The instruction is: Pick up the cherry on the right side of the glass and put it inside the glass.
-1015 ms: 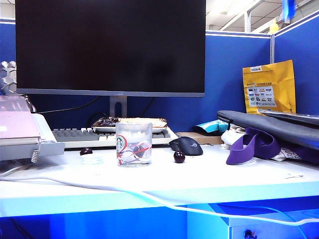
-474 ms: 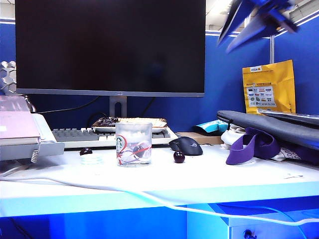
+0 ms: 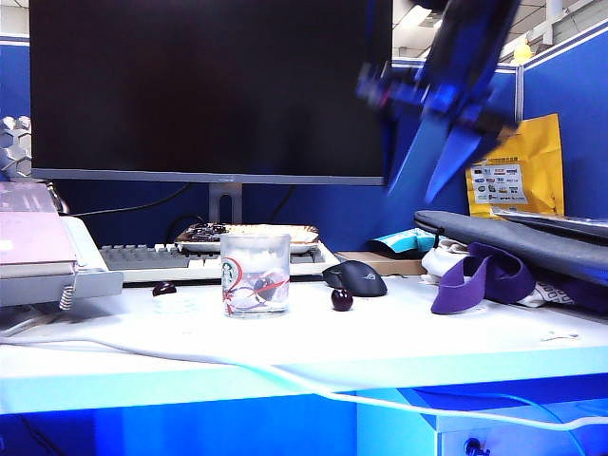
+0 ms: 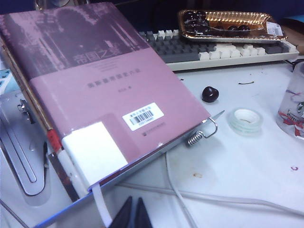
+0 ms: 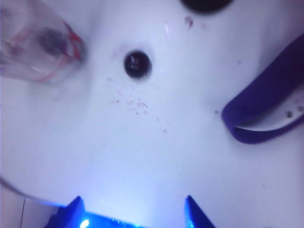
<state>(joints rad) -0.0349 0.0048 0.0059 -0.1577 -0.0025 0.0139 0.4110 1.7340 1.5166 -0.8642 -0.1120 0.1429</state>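
hovering right hand (image 3: 429, 185) open, holding nothing.

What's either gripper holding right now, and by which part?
Nothing. The right gripper hangs open in the air above the desk; the cherry lies free beside the glass. The left gripper is shut, empty.

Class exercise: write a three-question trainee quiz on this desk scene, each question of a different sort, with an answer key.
1. True or false: the cherry lies inside the glass.
2. The right gripper is: A) gripping the cherry B) open in the air above the desk C) on the keyboard.
3. What lies just behind the cherry?

Key: 1 false, it sits on the desk right of the glass; 2 B; 3 the mouse.
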